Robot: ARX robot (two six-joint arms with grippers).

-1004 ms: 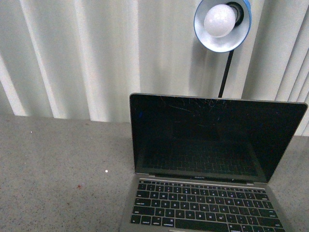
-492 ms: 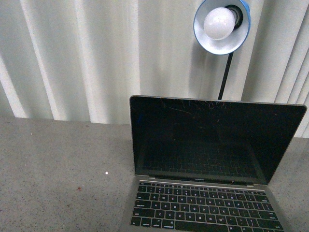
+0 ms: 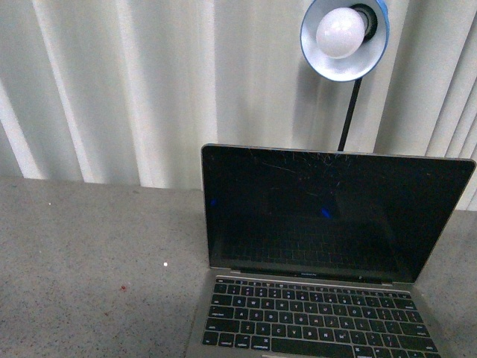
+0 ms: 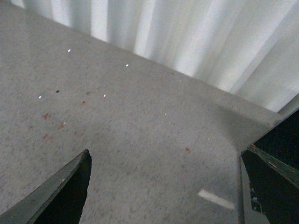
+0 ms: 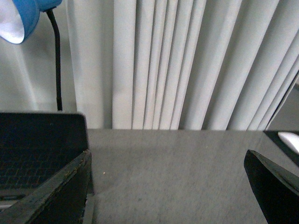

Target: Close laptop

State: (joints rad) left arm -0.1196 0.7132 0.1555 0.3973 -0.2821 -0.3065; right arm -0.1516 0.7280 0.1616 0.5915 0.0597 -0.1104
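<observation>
The left half of the bench (image 3: 89,253) is bare grey speckled stone-look surface, matt and slightly rough, with a few reddish flecks. Behind its far edge hangs a pale pleated curtain (image 3: 134,89). The left gripper (image 4: 166,158) hovers over this open stretch with its dark fingers spread wide and nothing between them. At the side of its view a dark slab cuts in, probably the laptop's lid edge, though the angle is too poor to be sure.

The laptop (image 3: 328,253) sits on the right half of the bench, its base reaching to the near edge. Its lid stands open, leaning slightly back, with the screen facing the robot. It has a thin, rigid grey metal shell, black keys and a glossy black screen with fine cracks along the top.

I judge it stiff and moderately heavy, with a hinge that resists evenly. The smooth metal could let the base slide when the lid is pushed. The cracked glass is the fragile part, so contact belongs on the metal top rim near its middle, pushing from behind, not on the screen.

Beyond the far edge rises a lamp (image 3: 343,37) with a blue shade, white bulb and thin black stem. The right gripper (image 5: 167,158) hangs beside the laptop's right side, likewise spread and empty.
</observation>
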